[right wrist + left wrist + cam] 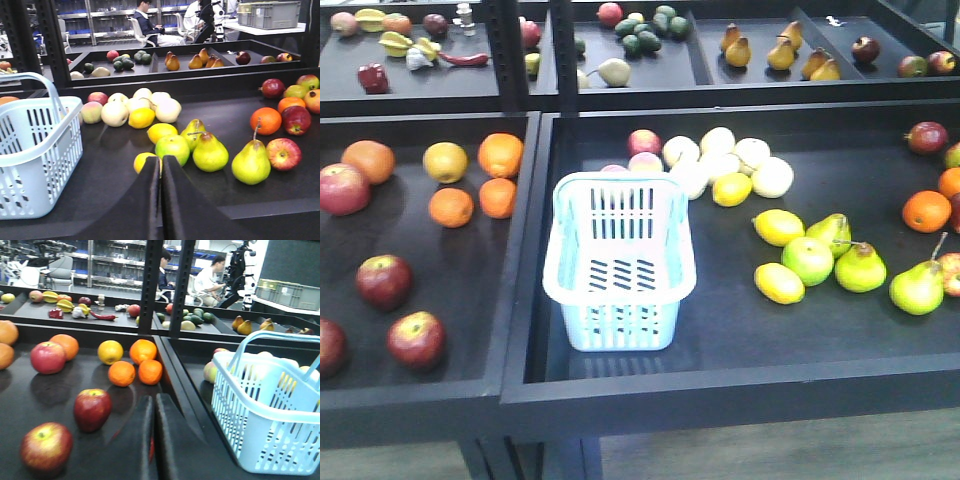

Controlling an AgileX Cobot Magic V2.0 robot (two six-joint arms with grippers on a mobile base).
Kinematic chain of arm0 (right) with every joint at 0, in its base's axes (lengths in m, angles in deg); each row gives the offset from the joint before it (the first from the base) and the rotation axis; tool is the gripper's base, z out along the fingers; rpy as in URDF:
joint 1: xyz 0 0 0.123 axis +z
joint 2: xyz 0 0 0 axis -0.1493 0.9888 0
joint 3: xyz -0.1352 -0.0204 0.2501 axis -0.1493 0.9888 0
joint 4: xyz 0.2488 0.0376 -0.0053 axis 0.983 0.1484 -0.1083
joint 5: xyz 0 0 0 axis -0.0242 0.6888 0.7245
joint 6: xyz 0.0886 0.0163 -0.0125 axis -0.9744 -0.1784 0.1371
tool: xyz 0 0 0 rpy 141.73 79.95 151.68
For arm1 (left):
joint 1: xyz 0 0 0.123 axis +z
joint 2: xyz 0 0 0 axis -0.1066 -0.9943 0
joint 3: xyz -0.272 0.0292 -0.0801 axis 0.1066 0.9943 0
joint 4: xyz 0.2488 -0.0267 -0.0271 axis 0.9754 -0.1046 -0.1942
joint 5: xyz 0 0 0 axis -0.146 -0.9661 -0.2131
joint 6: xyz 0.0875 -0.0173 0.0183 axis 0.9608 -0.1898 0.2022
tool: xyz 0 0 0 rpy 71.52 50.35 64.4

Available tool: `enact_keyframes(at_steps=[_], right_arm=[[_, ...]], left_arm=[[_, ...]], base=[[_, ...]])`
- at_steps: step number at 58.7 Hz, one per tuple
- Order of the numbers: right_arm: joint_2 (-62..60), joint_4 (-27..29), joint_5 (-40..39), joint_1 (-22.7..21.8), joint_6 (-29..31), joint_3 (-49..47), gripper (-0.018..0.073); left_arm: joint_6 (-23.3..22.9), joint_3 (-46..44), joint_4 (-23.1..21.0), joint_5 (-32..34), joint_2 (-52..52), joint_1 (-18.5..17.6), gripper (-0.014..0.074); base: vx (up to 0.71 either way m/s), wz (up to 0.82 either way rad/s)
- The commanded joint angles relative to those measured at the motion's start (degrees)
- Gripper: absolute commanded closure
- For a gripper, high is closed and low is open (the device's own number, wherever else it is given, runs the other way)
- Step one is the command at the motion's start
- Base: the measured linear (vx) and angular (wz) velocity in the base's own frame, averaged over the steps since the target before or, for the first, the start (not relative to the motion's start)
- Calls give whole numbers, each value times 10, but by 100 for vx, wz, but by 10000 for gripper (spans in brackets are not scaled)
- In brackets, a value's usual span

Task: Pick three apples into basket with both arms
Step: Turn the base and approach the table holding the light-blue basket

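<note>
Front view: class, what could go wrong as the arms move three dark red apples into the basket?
The apples lie left of the raised divider, the basket right of it; a carried apple could clip it. Oranges sit close by, so a wrong pick is possible.

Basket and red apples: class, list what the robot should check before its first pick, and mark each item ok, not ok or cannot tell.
1. Basket upright and empty: ok.
2. Red apples lying apart and uncovered in the left tray: ok.
3. Left gripper open for a grasp: not ok, it is shut.
4. Right gripper open for a grasp: not ok, it is shut.
5. Handle clear of the basket's mouth: cannot tell; it stands raised.
</note>
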Motion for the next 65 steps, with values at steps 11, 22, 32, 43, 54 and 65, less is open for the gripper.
enact_keyframes(at_steps=[11,22,32,43,54,65], right_arm=[[11,-2,-41,0,3,6,564],[11,-2,-41,0,3,6,564],[11,-2,-41,0,3,6,564],[11,-2,-41,0,3,6,564],[11,-2,-41,0,3,6,564],[11,-2,-41,0,3,6,564]], left_arm=[[-4,-15,-1,43,7,0,602],[-4,-15,-1,43,7,0,602],[-4,-15,-1,43,7,0,602],[-4,-15,-1,43,7,0,602],[-4,-15,-1,43,7,0,602],[-4,-15,-1,43,7,0,602]], base=[[8,-13],[9,-6],[11,-2],[11,3],[11,8],[10,11]])
